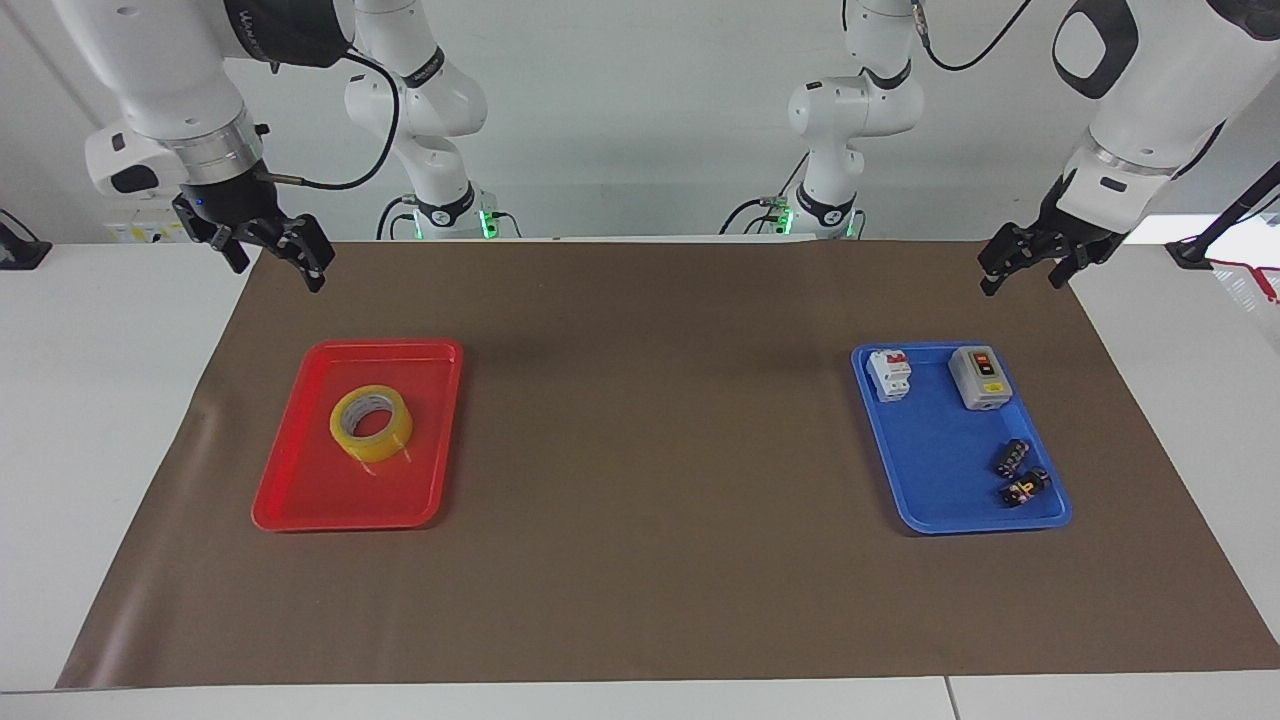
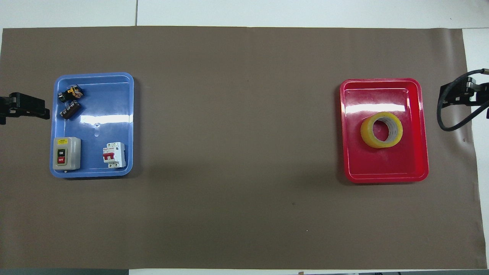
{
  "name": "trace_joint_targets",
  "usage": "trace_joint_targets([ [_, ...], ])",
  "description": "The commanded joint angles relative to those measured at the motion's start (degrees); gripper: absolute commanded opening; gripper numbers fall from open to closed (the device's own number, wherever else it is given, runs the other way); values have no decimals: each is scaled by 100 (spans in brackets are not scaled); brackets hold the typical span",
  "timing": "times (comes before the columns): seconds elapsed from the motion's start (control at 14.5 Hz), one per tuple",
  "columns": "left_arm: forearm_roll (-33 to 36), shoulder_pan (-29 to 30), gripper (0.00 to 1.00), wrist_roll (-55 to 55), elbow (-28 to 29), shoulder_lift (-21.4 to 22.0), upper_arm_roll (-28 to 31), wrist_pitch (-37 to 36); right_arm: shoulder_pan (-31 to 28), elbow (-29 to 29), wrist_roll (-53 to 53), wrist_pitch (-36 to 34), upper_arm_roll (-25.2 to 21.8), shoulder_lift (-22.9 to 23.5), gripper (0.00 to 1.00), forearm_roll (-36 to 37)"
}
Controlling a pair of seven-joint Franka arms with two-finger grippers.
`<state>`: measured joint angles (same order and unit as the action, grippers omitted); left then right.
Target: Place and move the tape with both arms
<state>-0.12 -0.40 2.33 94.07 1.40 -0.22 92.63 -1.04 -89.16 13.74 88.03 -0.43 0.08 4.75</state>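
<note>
Tape [image 1: 371, 423] sits in the red tray [image 1: 300, 490], nobody holding it. Right gripper [image 1: 268, 252] and left gripper [image 1: 1030, 262] both hang spread and empty at their table ends. Looks finished, or due another pickup.

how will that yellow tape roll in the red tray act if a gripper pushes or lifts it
The translucent yellow packing tape roll lies flat, hole up, in the glossy red plastic tray, so a push would probably slide it rather than roll it. Its cardboard core suggests it stays stiff when squeezed. It looks fairly light for its size, though set on edge it could roll.
</note>
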Motion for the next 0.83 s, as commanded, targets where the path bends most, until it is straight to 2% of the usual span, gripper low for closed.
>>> trace_joint_targets([
  [0.0,-94,40,100,-66,24,62,-13,-70,200,-233,-196,12,-247,-210,100,-124],
  [0.28,-94,40,100,-66,24,62,-13,-70,289,65,-196,-391,-248,-193,100,-185],
  [0.34,-94,40,100,-66,24,62,-13,-70,254,309,-196,-566,-195,-123,100,-342],
  [0.76,-94,40,100,-66,24,62,-13,-70,245,390,-231,-611,-195,-79,100,-352],
])
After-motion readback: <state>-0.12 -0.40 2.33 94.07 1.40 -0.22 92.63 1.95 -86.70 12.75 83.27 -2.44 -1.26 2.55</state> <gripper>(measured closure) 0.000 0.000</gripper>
